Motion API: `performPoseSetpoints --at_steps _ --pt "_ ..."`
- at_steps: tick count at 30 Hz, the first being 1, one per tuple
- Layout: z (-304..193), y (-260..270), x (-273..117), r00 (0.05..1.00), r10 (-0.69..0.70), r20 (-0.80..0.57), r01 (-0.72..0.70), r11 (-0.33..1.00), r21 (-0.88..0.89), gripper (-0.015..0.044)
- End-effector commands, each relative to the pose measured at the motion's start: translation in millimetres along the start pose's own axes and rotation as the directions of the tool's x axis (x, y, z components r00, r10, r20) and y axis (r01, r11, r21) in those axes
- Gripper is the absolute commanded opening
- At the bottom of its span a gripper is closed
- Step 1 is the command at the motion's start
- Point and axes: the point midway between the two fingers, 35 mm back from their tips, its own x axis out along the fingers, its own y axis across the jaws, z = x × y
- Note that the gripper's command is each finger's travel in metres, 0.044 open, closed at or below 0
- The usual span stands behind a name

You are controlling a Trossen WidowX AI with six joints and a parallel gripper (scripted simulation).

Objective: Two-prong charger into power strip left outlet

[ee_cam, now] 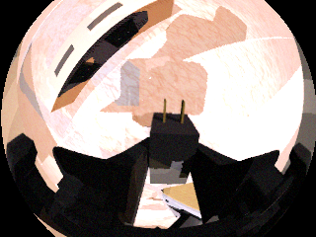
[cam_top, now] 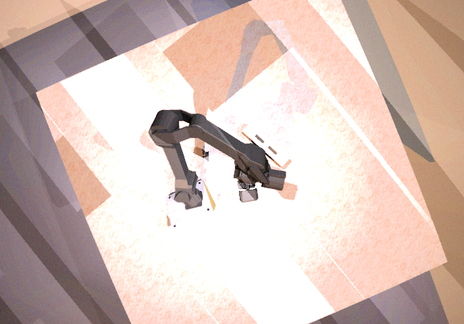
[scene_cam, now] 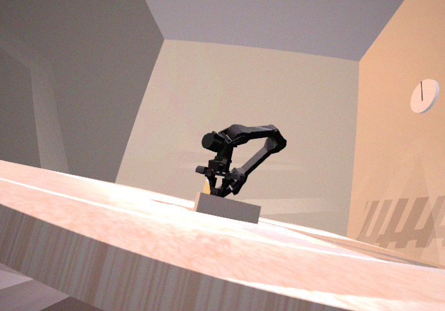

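Table: the big, pale pink and white table (cam_top: 373,213) (scene_cam: 120,234) (ee_cam: 272,74) is under everything, with bright light and darker patches on it.
Arm: the black arm (cam_top: 213,141) (scene_cam: 259,162) goes up from its foot, bends over at the top, and comes back down to the table.
Power strip: the long power strip (cam_top: 274,150) (scene_cam: 228,208) (ee_cam: 81,39) sits on the table near the gripper, with two dark slots in its pale top. It lies at a slant in the top view (in the outside view it looks like a plain grey box).
Gripper: the black gripper (cam_top: 245,186) (scene_cam: 218,192) (ee_cam: 169,142) hangs at the end of the arm and points down.
Fingers: the two dark fingers are pinching the charger, one on each side.
Charger: the little black charger (ee_cam: 174,140) is right between the finger ends — its prong end sticks out past them in the wrist view. It is apart from the power strip, which is up and to the left in that view.
Prongs: two thin gold prongs (ee_cam: 183,113) stick out of the charger side by side — both are outside the slots.
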Motion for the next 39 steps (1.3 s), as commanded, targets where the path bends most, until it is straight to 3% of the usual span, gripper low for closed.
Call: performPoseSetpoints --at_steps 1,27,39 --pt "-1.9 4.6 5.3 1.000 -0.003 -0.001 0.003 0.997 -0.072 0.0000" --pt "-8.7 36.2 35.2 0.999 -0.030 0.012 0.031 0.814 -0.579 0.0000" --pt "1.6 45.9 34.7 0.999 -0.031 0.013 0.033 0.803 -0.596 0.0000"
